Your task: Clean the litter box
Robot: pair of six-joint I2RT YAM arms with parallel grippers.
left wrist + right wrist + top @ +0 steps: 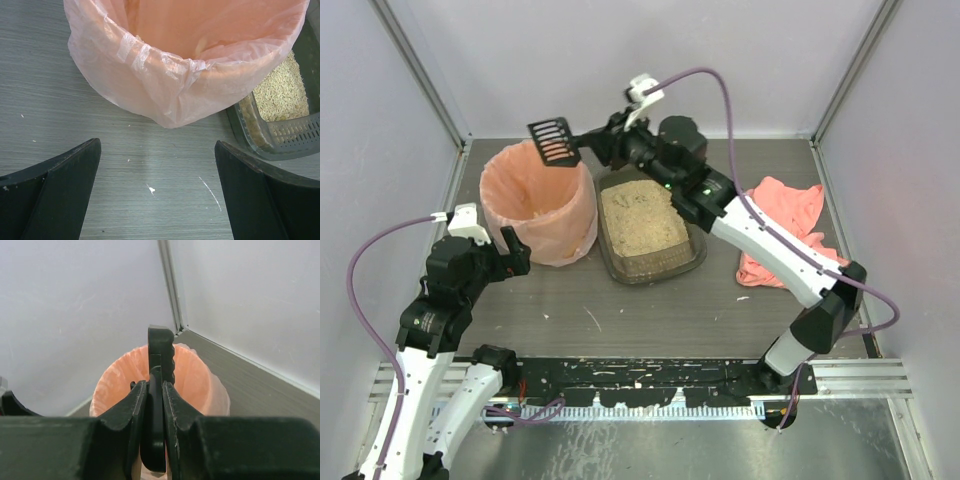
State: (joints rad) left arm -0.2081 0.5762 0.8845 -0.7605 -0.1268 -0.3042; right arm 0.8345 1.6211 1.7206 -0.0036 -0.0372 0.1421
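Note:
The litter box (695, 255) is a shallow dark tray with beige litter, at the table's middle; its corner shows in the left wrist view (240, 131). My right gripper (603, 140) is shut on the handle of a black slotted scoop (554, 141), held edge-on over the far rim of the round bin lined with a peach-pink bag (535, 210). In the right wrist view the scoop (161, 350) stands between the shut fingers above the bin (197, 385). My left gripper (512, 248) is open and empty, well above the table just in front of the bin (165, 85).
A crumpled pink cloth (782, 225) lies right of the litter box, partly under my right arm. White walls with metal posts close in the back and both sides. Small white specks (151, 190) lie on the grey table.

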